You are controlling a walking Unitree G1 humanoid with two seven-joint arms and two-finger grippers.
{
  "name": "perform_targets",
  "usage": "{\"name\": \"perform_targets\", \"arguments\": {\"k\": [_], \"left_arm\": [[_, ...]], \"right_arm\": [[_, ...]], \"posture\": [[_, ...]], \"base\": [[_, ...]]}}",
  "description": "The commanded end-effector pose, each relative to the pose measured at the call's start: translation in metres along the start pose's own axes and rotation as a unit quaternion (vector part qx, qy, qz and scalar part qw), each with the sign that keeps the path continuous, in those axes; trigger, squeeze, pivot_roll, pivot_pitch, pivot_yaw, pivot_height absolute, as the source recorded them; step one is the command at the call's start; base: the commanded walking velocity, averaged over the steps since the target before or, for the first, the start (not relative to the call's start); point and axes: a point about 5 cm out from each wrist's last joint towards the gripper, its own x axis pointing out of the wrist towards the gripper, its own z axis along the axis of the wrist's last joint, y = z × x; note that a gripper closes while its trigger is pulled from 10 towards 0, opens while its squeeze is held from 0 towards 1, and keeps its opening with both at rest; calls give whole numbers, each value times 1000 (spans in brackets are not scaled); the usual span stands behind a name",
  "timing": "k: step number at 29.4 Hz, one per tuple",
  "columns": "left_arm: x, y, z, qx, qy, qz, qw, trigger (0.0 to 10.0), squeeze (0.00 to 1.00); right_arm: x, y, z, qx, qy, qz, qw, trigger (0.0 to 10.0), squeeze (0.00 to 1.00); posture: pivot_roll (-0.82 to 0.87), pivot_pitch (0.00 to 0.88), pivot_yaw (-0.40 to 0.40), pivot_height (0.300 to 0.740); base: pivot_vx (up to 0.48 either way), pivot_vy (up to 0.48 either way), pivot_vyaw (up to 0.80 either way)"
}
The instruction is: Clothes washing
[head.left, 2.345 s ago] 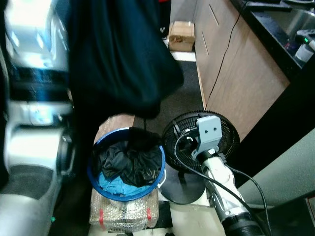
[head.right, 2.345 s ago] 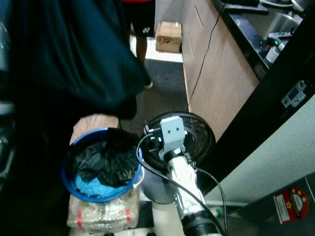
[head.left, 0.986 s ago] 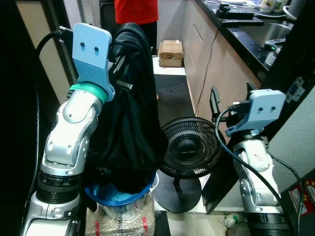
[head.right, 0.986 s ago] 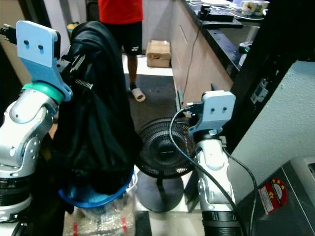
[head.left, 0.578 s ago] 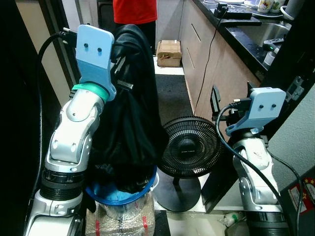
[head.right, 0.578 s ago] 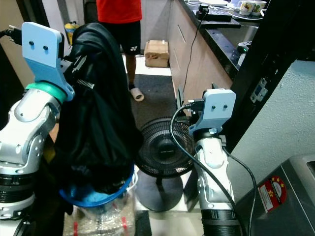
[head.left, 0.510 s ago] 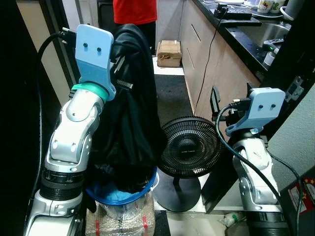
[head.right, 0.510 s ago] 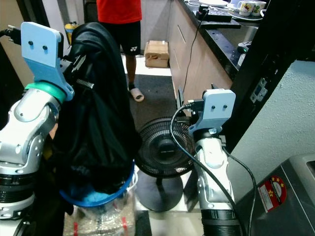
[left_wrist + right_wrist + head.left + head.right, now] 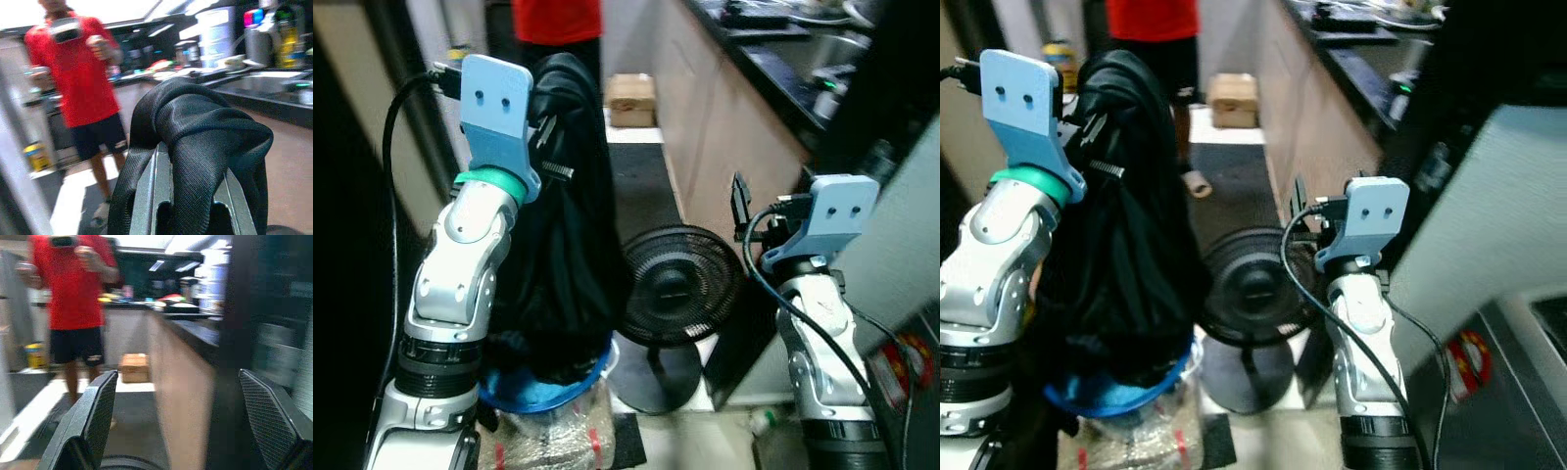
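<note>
My left gripper (image 9: 546,110) is raised high at the left and shut on a black garment (image 9: 570,255). The cloth is bunched over the fingers (image 9: 152,196) and hangs in a long fold down to a blue laundry basket (image 9: 548,394). More dark and blue clothes lie in the basket, mostly hidden by the hanging garment. My right gripper (image 9: 181,416) is held up at the right, open, with nothing between its fingers (image 9: 95,413). It stands above and beside a black floor fan (image 9: 677,286).
A person in a red shirt (image 9: 73,293) stands ahead in the corridor, holding something up. A wooden counter front (image 9: 724,117) runs along the right, with a cardboard box (image 9: 631,96) on the floor beyond. A grey appliance (image 9: 1528,352) is at my right. The basket rests on a plastic-wrapped bundle (image 9: 548,441).
The whole view has shifted slightly and blurred, so the camera moved. My left gripper has come down and my right gripper has gone up, with the garment still hanging from the left gripper.
</note>
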Motion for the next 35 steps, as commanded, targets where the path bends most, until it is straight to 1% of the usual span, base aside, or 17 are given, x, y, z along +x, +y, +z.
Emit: {"name": "perform_targets", "arguments": {"k": [1,3,7,9,10,11,13,15,26,28,29,35], "left_arm": [[0,-1,10,2,-29,-2,1000,10000,0],[0,-1,10,2,-29,-2,1000,10000,0],[0,1,10,2,-25,-2,1000,10000,0],[0,1,10,3,-24,-2,1000,10000,0],[0,1,10,3,-24,-2,1000,10000,0],[0,1,10,3,-24,-2,1000,10000,0],[1,1,10,4,-23,-3,1000,10000,0],[1,1,10,4,-22,-4,1000,10000,0],[2,1,11,3,-22,-6,1000,10000,0],[2,1,11,3,-22,-6,1000,10000,0],[2,1,11,3,-21,-6,1000,10000,0],[1,1,11,4,-21,-4,1000,10000,0]], "right_arm": [[-1,-5,-4,10,13,-15,1000,10000,0],[-1,-5,-4,10,13,-15,1000,10000,0],[0,-7,-4,27,15,-30,999,10000,0],[1,-10,-3,47,14,-42,998,10000,0],[1,-10,-3,47,14,-42,998,10000,0],[2,-10,-2,57,14,-46,997,10000,0],[3,-15,-1,81,14,-61,995,10000,0],[4,-17,1,93,10,-70,993,10000,0],[10,-18,16,117,-16,-76,990,10000,0],[12,-17,20,120,-24,-73,990,10000,0],[15,-16,25,124,-34,-68,989,10000,0],[17,-11,31,130,-46,-46,989,10000,0]], "posture": [[63,0,39,740],[63,0,39,740],[72,0,46,740],[74,0,50,740],[74,0,50,740],[74,0,50,740],[74,0,50,740],[76,0,55,740],[77,2,60,740],[78,3,61,740],[78,4,59,740],[82,4,56,740]], "base": [[0,0,-800],[0,0,-800],[0,0,-800],[0,0,-800],[0,0,-800],[0,0,-800],[0,0,-800],[0,0,-800],[0,0,-800],[0,0,-800],[0,0,-800],[0,0,-800]]}}
